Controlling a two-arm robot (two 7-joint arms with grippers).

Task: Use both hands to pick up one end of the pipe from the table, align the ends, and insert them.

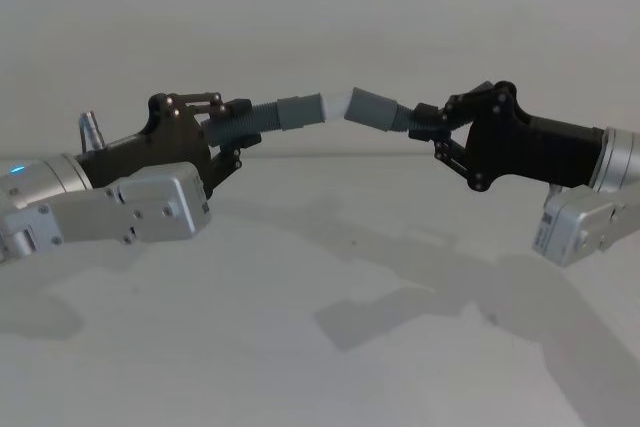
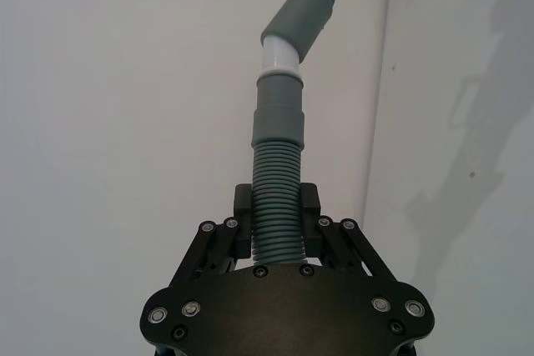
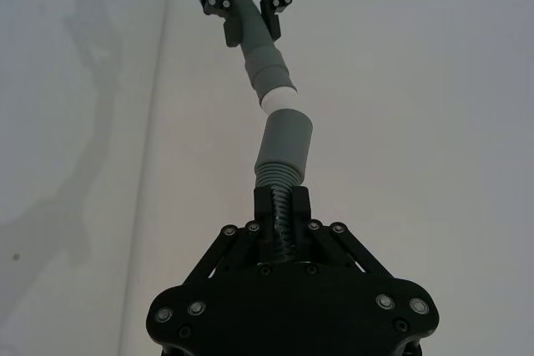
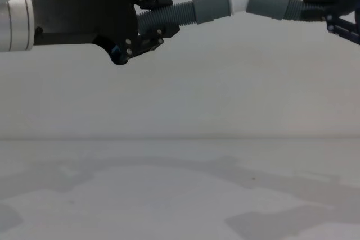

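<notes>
Held high above the white surface (image 1: 320, 347), the two ends of the pipe (image 1: 255, 119) meet between the grippers. The left gripper (image 1: 228, 129) has its fingers closed on the ribbed hose just behind the grey collar (image 1: 300, 110), and the right gripper (image 1: 432, 127) has its fingers clamped on the hose behind the socket cuff (image 1: 372, 109).

The lifting looks done and the white tip (image 1: 335, 105) sits at the mouth of the socket — but the two ends meet at an angle, so straightening the line and pushing the tip home appear to remain.

The head and chest views show the shallow peak at the joint. The left wrist view looks along the hose and shows how much white tip (image 2: 278, 57) is bare, while the right wrist view shows the socket cuff (image 3: 284, 139) slanting off the collar's line.
</notes>
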